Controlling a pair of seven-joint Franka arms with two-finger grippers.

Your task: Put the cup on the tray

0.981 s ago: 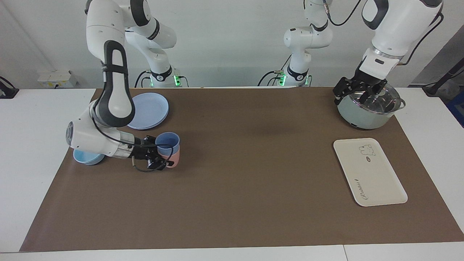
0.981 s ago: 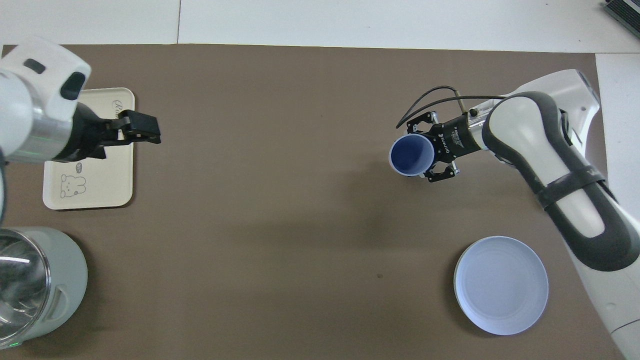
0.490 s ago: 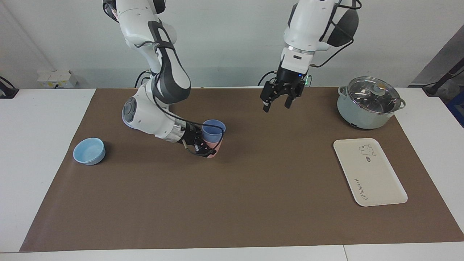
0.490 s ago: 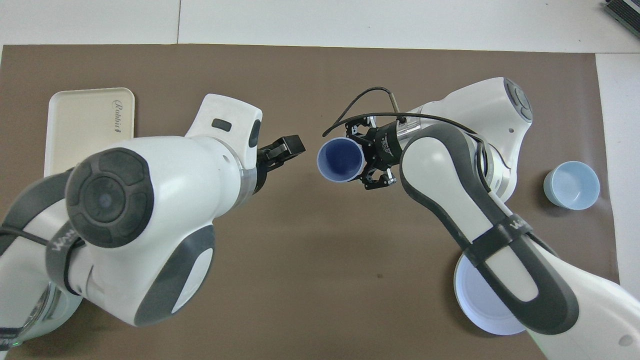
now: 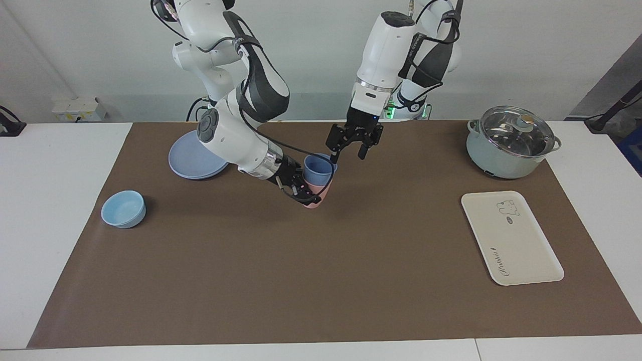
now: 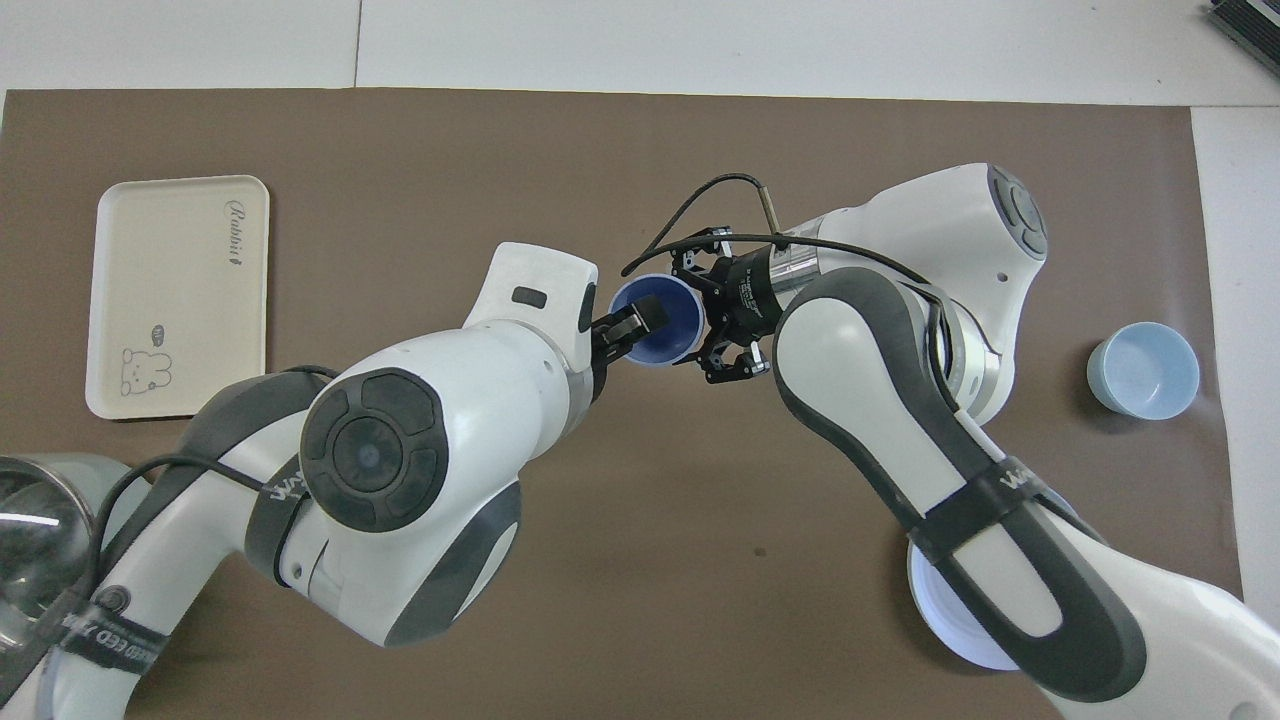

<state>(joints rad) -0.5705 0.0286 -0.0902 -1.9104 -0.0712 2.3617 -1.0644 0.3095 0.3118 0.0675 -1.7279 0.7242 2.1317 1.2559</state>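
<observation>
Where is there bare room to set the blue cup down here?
The tray is bare. So is the mat between bowl and tray. Mid-table is crowded: the right gripper holds the stacked cups, with the left gripper above them.

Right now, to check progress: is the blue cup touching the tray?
Apart. The facing view shows the blue cup nested in a pink cup in the right tool, with bare mat between it and the tray.

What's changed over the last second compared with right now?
The right gripper, shut on the pink cup with the cup nested inside, carried both toward the table's middle. The left gripper, open, left the pot and came over the cup's rim. Tray, plate and bowl stayed.
</observation>
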